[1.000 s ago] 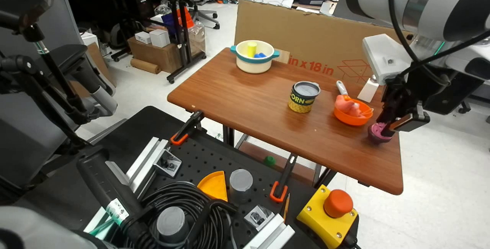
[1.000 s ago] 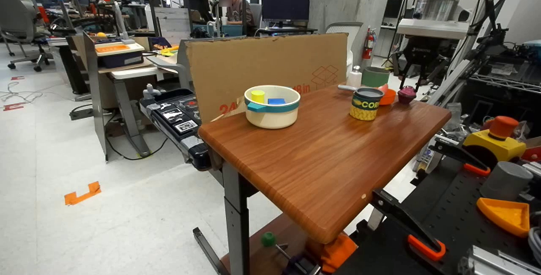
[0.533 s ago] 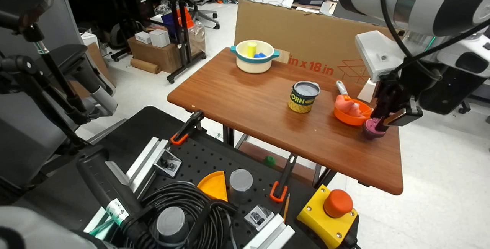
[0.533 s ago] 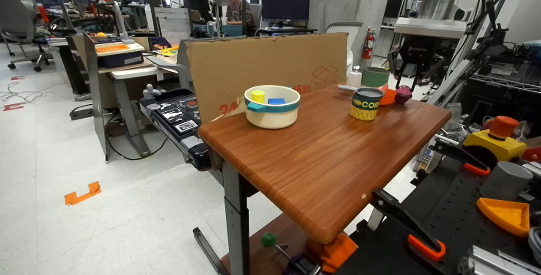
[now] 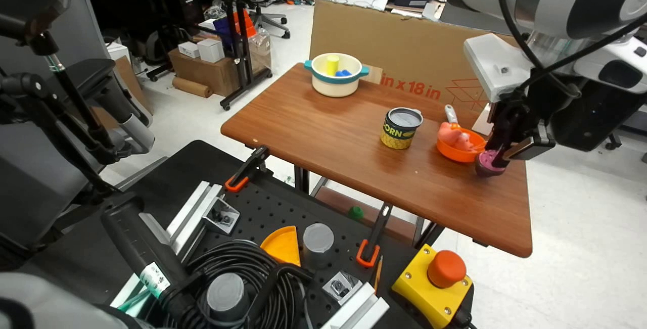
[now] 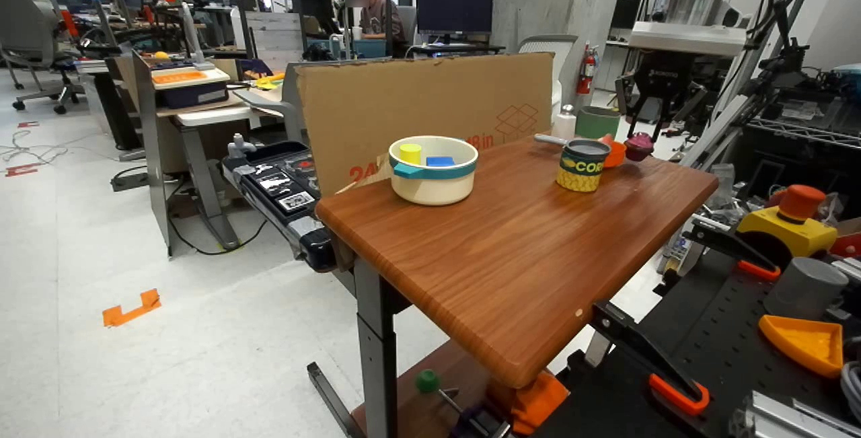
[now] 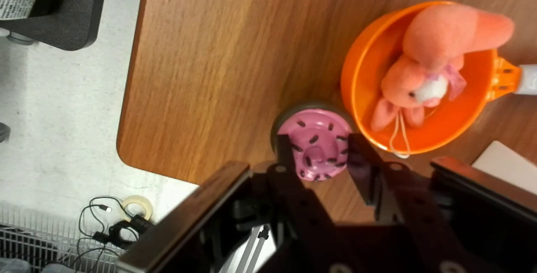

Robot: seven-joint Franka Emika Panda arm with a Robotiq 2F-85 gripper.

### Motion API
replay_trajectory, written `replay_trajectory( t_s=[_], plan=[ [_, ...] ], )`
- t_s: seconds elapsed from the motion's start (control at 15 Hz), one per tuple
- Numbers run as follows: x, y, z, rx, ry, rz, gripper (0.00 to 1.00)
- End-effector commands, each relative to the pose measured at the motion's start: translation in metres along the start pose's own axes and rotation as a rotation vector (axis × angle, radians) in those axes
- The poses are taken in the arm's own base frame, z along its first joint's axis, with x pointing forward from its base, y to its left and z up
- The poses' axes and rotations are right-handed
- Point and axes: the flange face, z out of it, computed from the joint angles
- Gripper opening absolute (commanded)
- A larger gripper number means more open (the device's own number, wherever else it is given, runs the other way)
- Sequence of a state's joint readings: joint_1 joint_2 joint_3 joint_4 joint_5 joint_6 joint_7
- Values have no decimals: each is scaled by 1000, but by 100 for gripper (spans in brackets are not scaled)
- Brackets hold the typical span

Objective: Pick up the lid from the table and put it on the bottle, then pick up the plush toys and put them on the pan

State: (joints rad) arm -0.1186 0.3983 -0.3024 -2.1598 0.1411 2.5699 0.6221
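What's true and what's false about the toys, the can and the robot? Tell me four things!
1. A soft salmon-pink plush toy lies in a round orange pan. True.
2. The jaws hold nothing. False: they are closed on a round pink cupcake-shaped toy with dark sprinkles.
3. A flat grey disc lid sits on a short yellow-and-dark CORN can. True.
4. That can lies on its side. False: it stands upright on the brown wooden table.

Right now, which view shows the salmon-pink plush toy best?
The wrist view: the plush toy shows large and unblocked from above. In an exterior view it looks smaller; in an exterior view only a sliver of it peeks past the corn can.
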Motion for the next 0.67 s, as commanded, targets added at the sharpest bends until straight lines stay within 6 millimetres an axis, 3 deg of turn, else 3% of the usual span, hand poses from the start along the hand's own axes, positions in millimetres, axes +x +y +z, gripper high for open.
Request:
replay_trajectory(
  t_s=[0.0, 0.6],
  plan=[
    [-7, 3, -14, 28, 16, -29, 12],
    [-13, -5, -31, 64, 32, -56, 12]
  ],
)
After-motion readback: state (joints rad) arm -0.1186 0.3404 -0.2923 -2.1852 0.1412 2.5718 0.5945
